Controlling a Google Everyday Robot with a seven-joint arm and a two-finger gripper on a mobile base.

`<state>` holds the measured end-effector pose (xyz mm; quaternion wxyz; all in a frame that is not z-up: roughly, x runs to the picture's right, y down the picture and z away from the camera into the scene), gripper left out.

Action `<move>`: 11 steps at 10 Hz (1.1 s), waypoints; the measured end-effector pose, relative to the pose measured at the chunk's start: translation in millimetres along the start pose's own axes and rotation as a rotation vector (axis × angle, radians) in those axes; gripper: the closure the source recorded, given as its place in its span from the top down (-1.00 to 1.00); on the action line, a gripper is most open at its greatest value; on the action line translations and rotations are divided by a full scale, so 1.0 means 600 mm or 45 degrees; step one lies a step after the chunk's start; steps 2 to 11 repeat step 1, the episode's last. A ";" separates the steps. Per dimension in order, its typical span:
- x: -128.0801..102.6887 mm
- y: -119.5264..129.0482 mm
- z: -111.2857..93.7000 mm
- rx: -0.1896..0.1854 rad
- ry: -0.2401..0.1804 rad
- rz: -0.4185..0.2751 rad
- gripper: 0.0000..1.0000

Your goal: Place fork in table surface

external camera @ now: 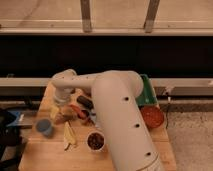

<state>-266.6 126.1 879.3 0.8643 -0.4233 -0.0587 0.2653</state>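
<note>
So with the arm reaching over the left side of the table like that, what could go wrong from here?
The end effector sits low over a crowded patch of the table surface, beside the banana, blue cup and red-handled scoop. A move there might nudge those items. The gripper is open, so it is not holding the fork. The bulky arm also hides much of the table, so contact there could go unnoticed.

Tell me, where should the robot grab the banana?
Probably across its middle, coming straight down from above: the banana lies flat on the table surface, long and narrow. The hand hangs over the table just beyond the blue cup.
</note>
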 end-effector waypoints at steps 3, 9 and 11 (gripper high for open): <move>0.000 0.000 0.000 0.000 0.000 0.000 0.60; 0.000 0.000 0.000 0.000 0.000 0.000 0.60; 0.000 0.000 0.000 0.000 0.000 0.000 0.60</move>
